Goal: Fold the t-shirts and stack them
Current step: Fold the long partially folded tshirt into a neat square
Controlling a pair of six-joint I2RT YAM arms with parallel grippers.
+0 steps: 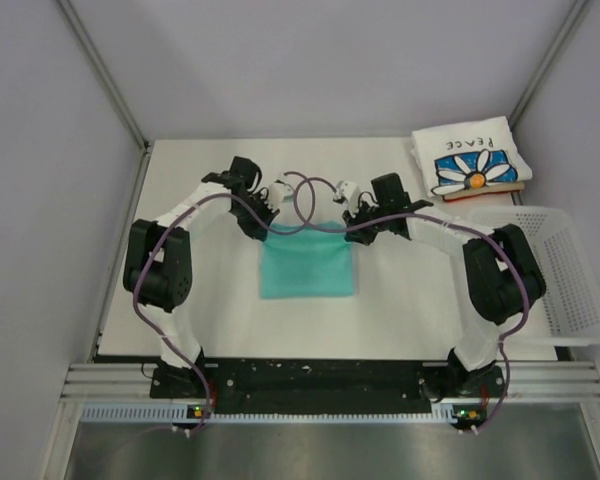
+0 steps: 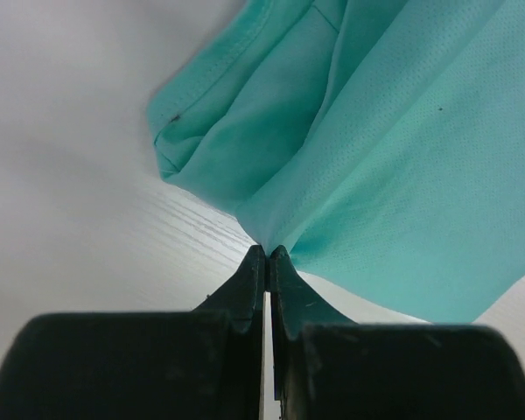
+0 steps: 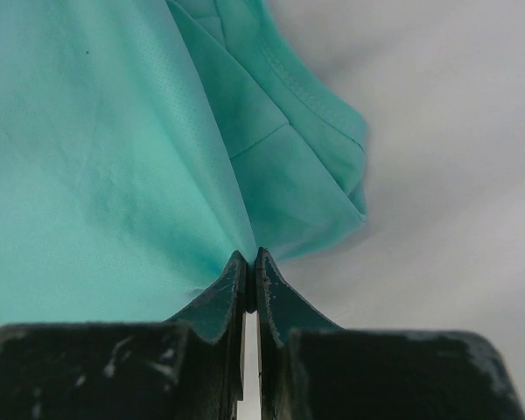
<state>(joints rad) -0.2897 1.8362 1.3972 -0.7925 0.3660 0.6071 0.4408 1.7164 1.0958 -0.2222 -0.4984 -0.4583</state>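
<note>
The teal-green t-shirt (image 1: 307, 262) lies folded to a near square in the middle of the table. My left gripper (image 1: 272, 222) is shut on its far left corner, with the cloth (image 2: 367, 157) pinched at the fingertips. My right gripper (image 1: 352, 226) is shut on the far right corner, and the fabric (image 3: 114, 166) bunches into the jaws. The far edge hangs taut between the two grippers. The white t-shirt with the daisy print and the word PEACE (image 1: 470, 160) lies folded at the far right corner of the table.
A white plastic mesh basket (image 1: 565, 275) stands at the right edge of the table, beside the right arm. Purple cables loop above the far edge of the teal shirt. Grey walls close in the table on the left, back and right.
</note>
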